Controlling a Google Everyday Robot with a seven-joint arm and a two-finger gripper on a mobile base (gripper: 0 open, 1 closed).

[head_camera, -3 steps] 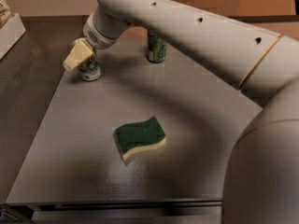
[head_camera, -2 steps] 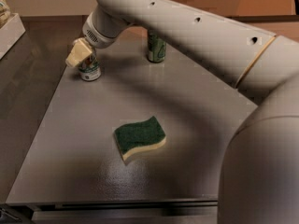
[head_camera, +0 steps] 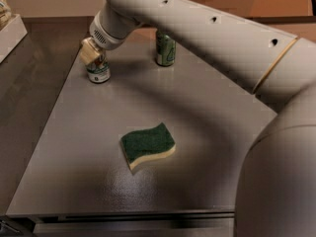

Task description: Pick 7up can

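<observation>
The 7up can (head_camera: 99, 71), mostly white with green lettering, stands upright near the far left of the grey table (head_camera: 207, 132). My gripper (head_camera: 92, 51) is right at the can's top and left side and covers its upper part. The cream-coloured gripper tip overlaps the can. The arm reaches in from the upper right across the back of the table.
An all-green can (head_camera: 165, 48) stands upright at the back, right of the 7up can, partly under the arm. A green-and-yellow sponge (head_camera: 147, 145) lies in the middle of the table. A white object (head_camera: 10, 33) sits off the table at far left.
My gripper has shifted a little to the right and now overlaps the top of the 7up can more. The 7up can has shifted slightly to the right; the green can and the sponge have stayed in place.
</observation>
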